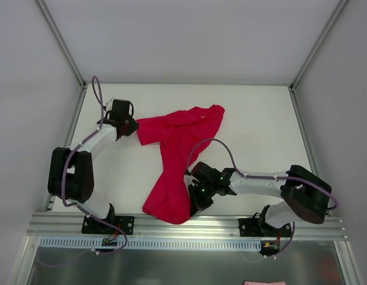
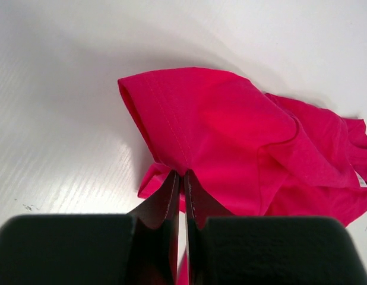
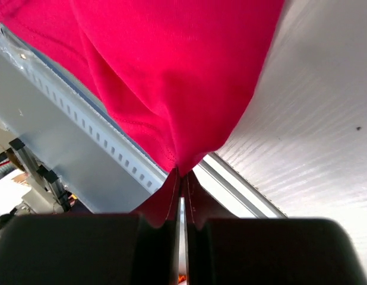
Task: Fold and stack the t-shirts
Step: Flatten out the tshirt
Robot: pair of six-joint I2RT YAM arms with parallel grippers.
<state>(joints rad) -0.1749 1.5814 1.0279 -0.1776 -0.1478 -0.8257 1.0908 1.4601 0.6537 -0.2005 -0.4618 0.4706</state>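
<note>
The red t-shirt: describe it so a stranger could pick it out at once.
On the white table between the two arms, a crumpled t-shirt stretches diagonally, pinched by the left gripper at its far end and the right gripper at its near end. It is the only crimson thing there.

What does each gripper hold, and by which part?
Both hold the red t-shirt: the left gripper pinches a stitched hem at its far end, the right gripper bunched fabric at its near end.

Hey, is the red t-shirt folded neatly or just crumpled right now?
Crumpled, not folded: the t-shirt lies twisted and bunched on the table, pinched by the left end effector and right end effector.
</note>
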